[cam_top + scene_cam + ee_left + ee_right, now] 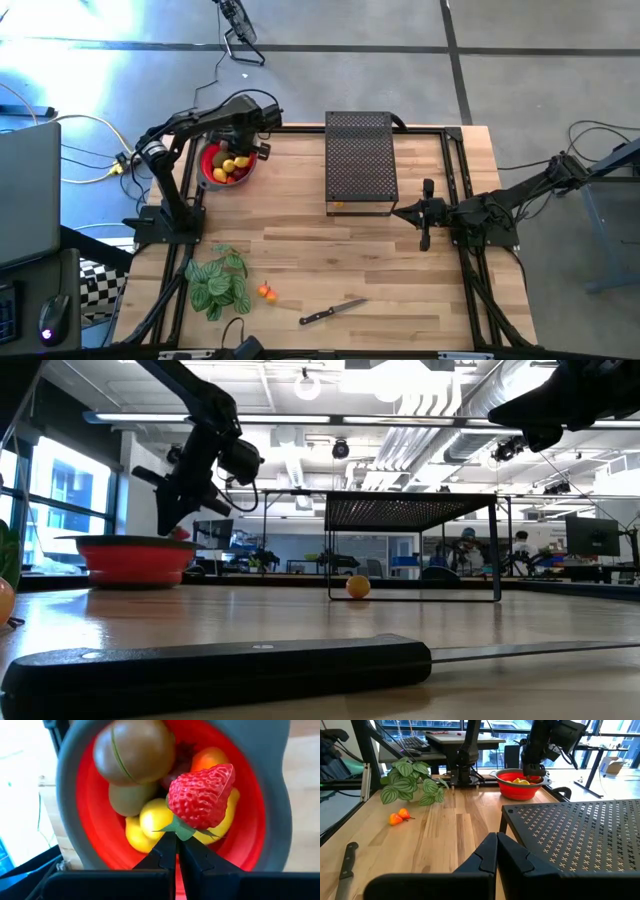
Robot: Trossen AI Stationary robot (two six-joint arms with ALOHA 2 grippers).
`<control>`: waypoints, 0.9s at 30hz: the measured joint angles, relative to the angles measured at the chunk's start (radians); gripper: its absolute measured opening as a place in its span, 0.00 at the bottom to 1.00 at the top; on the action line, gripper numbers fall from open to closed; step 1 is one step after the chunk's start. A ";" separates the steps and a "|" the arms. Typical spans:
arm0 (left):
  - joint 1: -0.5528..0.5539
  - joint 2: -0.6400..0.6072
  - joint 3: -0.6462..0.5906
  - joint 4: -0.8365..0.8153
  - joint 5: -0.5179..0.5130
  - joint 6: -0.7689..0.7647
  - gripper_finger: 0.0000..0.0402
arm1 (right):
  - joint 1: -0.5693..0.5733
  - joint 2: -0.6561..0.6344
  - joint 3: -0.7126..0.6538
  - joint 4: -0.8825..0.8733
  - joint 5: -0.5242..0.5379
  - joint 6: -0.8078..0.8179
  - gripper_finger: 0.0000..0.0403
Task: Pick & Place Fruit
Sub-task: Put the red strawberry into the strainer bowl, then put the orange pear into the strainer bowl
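My left gripper (177, 837) hovers over the red bowl (210, 172) at the table's far left and is shut on a red strawberry (201, 795). In the bowl lie brown kiwis (134, 752), yellow lemons (154, 817) and an orange piece (210, 757). Two tiny orange fruits (266, 293) rest on the table near the green plant. Another orange one (357, 586) sits under the black mesh rack. My right gripper (496, 840) is shut on nothing and waits at the table's right, beside the rack. My left gripper pinches the strawberry's green leafy cap (179, 827) between its two fingertips, coming from above and pointing down. The strawberry is lifted clear and hangs over the fruit in the bowl, just above the rim (135, 542).
The black mesh rack (360, 160) stands at the table's far middle. A green striped plant (218, 280) lies near the left front. A black-handled knife (330, 312) lies near the front edge. Bare wood stretches between the plant, the rack and the right arm.
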State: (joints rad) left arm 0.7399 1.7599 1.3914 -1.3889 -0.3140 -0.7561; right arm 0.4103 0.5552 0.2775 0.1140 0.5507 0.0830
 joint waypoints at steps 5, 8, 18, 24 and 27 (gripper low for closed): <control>0.000 0.000 0.000 0.002 -0.025 -0.004 0.08 | 0.000 0.000 0.000 0.000 0.000 0.000 0.01; 0.000 0.000 0.000 0.000 -0.026 -0.004 0.18 | 0.000 0.000 0.000 0.000 0.000 0.000 0.01; 0.000 -0.006 0.014 -0.041 -0.016 0.080 0.36 | 0.000 0.000 0.000 0.001 0.000 0.000 0.01; -0.033 -0.007 0.071 -0.045 -0.034 0.159 0.28 | 0.000 0.000 0.000 0.001 0.000 0.003 0.01; -0.092 -0.007 0.104 -0.044 -0.076 0.206 0.20 | 0.000 0.000 0.000 0.001 0.000 0.003 0.01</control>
State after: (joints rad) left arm 0.6483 1.7531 1.4959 -1.4325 -0.3897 -0.5497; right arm 0.4105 0.5554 0.2775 0.1153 0.5504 0.0860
